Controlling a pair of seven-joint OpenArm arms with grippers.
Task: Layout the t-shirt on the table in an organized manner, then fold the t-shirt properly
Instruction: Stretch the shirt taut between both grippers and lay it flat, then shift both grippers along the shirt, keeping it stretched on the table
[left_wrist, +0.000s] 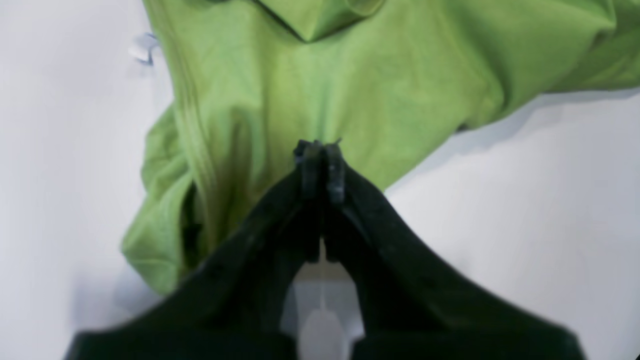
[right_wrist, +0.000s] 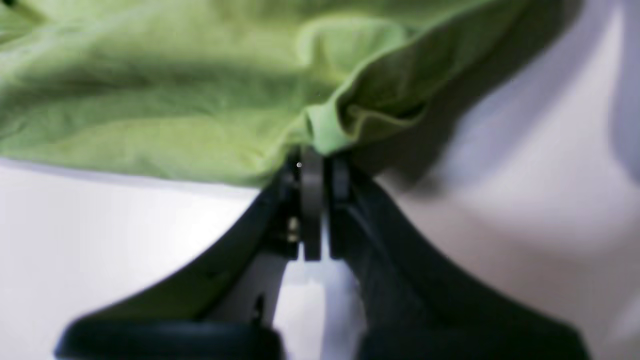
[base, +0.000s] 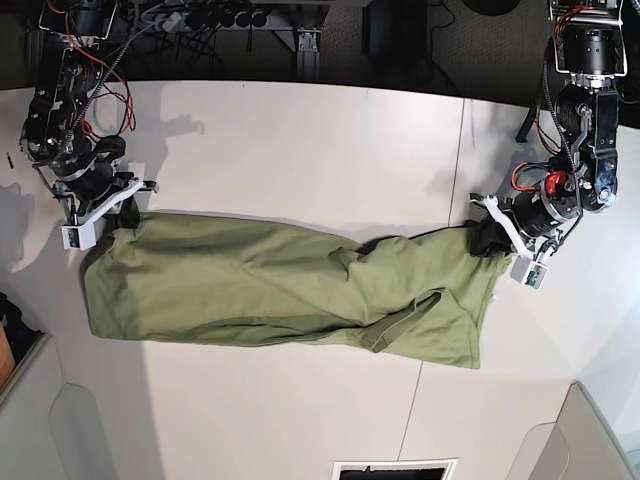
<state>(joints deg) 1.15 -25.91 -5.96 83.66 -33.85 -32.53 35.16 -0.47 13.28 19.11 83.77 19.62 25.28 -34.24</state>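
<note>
Lying stretched across the table (base: 300, 140), your t-shirt (base: 260, 285) is soft, light and wrinkly, so pinch hems or corners; the left gripper (left_wrist: 320, 150) and the right gripper (right_wrist: 312, 165) are each clamped on opposite cloth edges.

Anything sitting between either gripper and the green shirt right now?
Nothing visible. The left gripper and right gripper are both shut on edges of the olive-green cotton t-shirt, which lies stretched between them on the white table.
</note>
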